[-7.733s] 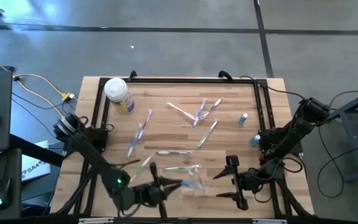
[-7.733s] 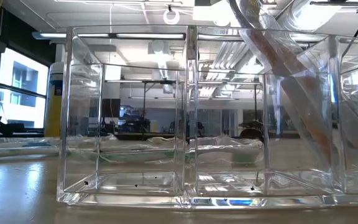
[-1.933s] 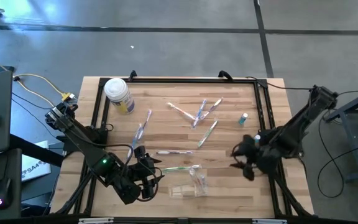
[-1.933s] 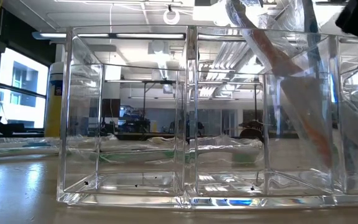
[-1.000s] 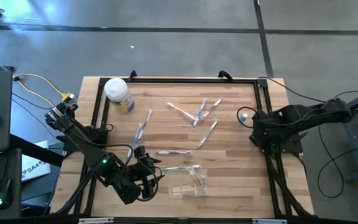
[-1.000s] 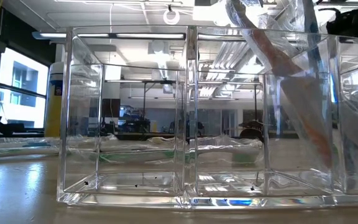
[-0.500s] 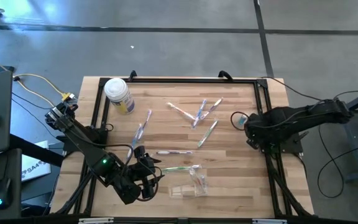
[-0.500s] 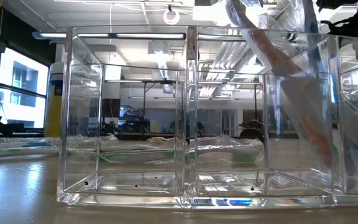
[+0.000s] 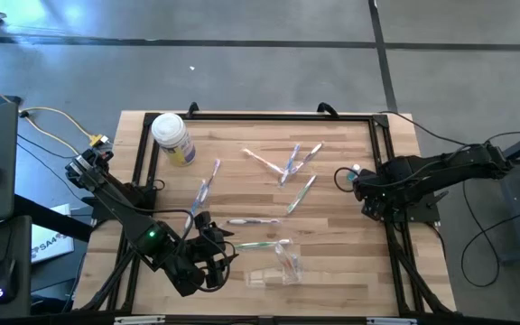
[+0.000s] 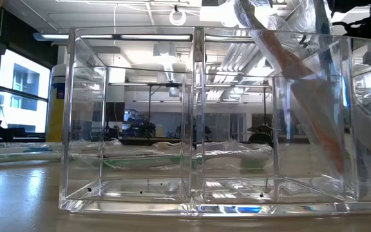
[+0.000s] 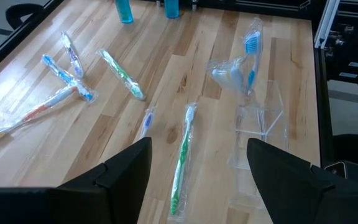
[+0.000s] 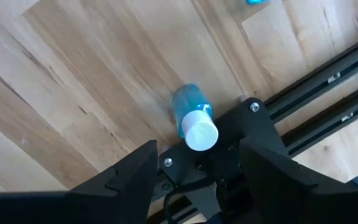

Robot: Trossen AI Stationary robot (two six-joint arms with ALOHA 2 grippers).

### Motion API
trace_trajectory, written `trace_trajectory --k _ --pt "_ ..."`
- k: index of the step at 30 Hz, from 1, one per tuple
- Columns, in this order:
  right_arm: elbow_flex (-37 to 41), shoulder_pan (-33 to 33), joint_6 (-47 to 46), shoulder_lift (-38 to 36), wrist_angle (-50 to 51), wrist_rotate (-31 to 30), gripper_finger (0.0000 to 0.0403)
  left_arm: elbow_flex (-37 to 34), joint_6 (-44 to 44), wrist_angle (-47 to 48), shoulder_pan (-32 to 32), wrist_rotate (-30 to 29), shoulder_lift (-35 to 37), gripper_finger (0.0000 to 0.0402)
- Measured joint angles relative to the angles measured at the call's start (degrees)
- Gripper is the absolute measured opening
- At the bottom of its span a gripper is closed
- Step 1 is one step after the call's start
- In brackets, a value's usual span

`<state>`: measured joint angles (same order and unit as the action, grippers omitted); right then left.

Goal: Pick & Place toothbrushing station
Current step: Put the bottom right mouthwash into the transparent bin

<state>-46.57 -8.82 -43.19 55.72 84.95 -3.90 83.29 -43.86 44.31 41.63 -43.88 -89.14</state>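
Right gripper (image 12: 194, 163): fingers apart, nothing between them. It hangs directly over a small blue bottle with a white cap (image 12: 192, 124) standing at the right edge of the wooden table (image 9: 242, 194), close against the black frame rail (image 12: 316, 93). In the high view the bottle (image 9: 355, 169) is mostly covered by the arm. A second blue bottle is cut off at the wrist picture's edge.

Left gripper (image 11: 197, 165): fingers apart, empty, parked well above the front-left of the table, facing the holder.

Task's things: the clear see-through plastic holder (image 11: 260, 127) stands near the front edge, just beside and ahead of the left gripper. Two toothbrushes in clear wrappers (image 11: 248, 53) already lean in it. A green-handled wrapped toothbrush (image 11: 182, 155) lies flat right in front of the left fingers, long axis pointing away from the gripper, roughly in line with its reach. A pale blue one (image 11: 145, 122) lies just beside it; more are scattered mid-table (image 9: 289, 167).

Judgement: the left arm is far nearer the loose brushes and the holder; the right gripper is well apart from both.

Hard to make out: the low view is filled by the holder's clear walls (image 10: 198, 116); the count of brushes is unclear. A white-lidded jar with a yellow label (image 9: 171, 137) stands at the far left.
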Motion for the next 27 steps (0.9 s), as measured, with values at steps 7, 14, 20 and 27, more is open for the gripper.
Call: trace_trajectory --k 7,14,20,27 --pt "0.0 -0.02 -6.14 0.0 0.04 1.1 0.022 0.0 0.0 0.0 0.0 0.02 0.0 0.0261" --pt "0.0 0.0 -0.49 0.55 -0.02 1.11 0.022 0.0 0.0 0.0 0.0 0.02 0.0 0.0261" --pt "0.0 0.0 2.5 1.05 -0.04 1.63 0.022 0.0 0.0 -0.27 0.0 0.02 0.0 0.0261" --pt "0.0 1.9 -0.55 1.49 -0.11 5.3 0.0224 0.0 0.0 -0.43 0.0 0.0 0.0 0.0261"
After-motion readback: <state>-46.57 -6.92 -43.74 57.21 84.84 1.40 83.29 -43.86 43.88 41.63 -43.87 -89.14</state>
